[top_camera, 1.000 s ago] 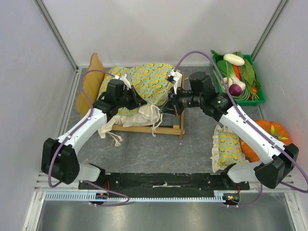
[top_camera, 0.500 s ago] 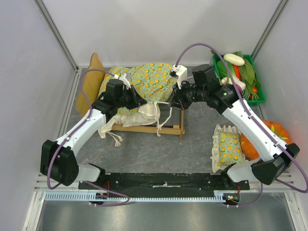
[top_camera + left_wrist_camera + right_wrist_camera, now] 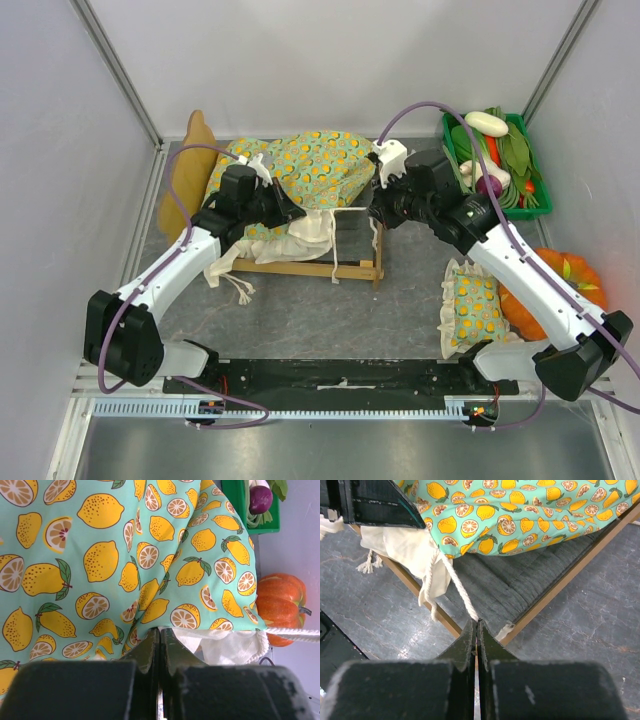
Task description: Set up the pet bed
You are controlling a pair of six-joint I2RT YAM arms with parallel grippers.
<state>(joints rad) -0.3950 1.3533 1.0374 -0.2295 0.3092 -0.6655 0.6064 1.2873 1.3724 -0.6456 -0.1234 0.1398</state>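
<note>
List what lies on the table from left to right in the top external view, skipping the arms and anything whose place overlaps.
Pet bed headboard → lemon-print blanket → matching pillow → orange pumpkin.

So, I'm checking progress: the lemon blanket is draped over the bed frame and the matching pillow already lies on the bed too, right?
Not quite. The lemon blanket is draped over the pet bed, but the matching pillow lies on the table beside the pumpkin, not on the bed. The top external view shows it.

One each: pet bed (image 3: 300,268), blanket (image 3: 310,165), pillow (image 3: 470,310), pumpkin (image 3: 575,275), vegetable crate (image 3: 505,212).
</note>
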